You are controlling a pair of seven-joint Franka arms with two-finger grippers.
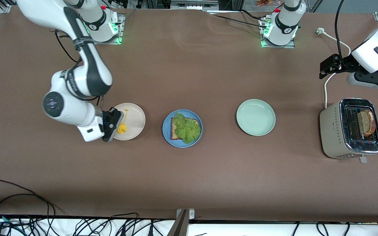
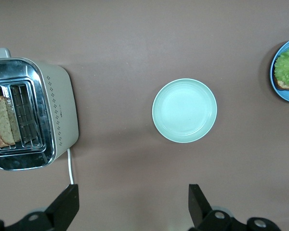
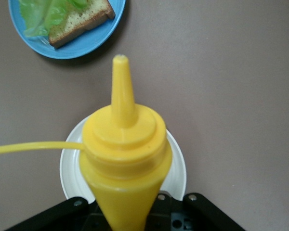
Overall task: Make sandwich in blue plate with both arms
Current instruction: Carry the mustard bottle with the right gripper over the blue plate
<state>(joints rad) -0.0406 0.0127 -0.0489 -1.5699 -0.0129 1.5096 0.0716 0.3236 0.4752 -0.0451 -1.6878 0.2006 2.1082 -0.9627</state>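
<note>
Right gripper (image 1: 118, 126) is clamping its fingers on a yellow squeeze bottle (image 3: 123, 159) over the beige plate (image 1: 136, 113), toward the right arm's end of the desk. Blue plate (image 1: 166, 131) is sitting mid-desk, holding one bread slice (image 1: 175, 130) under lettuce (image 1: 187, 128).

Left gripper (image 2: 134, 204) is waiting with fingers spread, over bare desk beside the toaster (image 1: 331, 131); second slice (image 1: 366, 123) is sitting in its slot.

Risks: bottle slipping, sauce missing the lettuce, the bottle's trailing cap strap snagging.

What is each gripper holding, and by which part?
The right gripper holds the yellow squeeze bottle by its lower body, over the beige plate. The left gripper holds nothing.
</note>
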